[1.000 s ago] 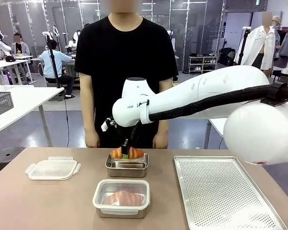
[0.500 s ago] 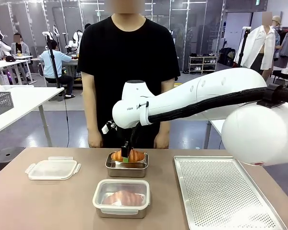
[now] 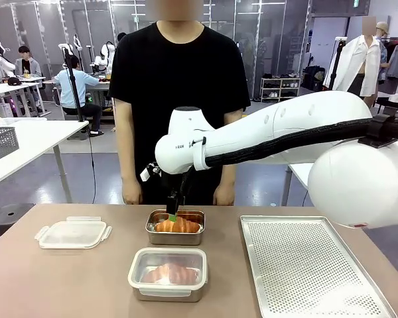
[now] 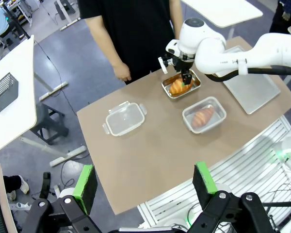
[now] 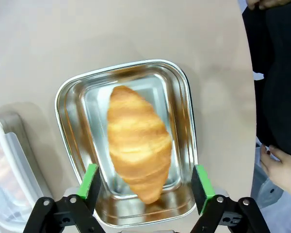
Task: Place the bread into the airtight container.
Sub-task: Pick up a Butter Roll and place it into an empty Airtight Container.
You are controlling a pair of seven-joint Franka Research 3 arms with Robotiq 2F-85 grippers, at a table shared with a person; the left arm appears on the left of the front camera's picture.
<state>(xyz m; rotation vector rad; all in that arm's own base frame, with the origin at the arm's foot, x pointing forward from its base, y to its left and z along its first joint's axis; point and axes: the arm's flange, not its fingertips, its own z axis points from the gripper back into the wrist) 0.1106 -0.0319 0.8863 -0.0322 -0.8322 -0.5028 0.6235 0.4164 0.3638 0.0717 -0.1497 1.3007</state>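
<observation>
Front view: two golden croissants [image 3: 170,273] in two boxes [image 3: 176,237]. Right claw [image 3: 173,213] pinched the far croissant [image 3: 178,225] before; now it hangs open above it. Left claw [image 4: 143,177] is open too.

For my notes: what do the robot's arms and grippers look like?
The right arm is glossy white with rounded joints, a black ribbed cable along it and small dark lettering near the wrist. The right gripper and left gripper are black with bright green pads.
</observation>
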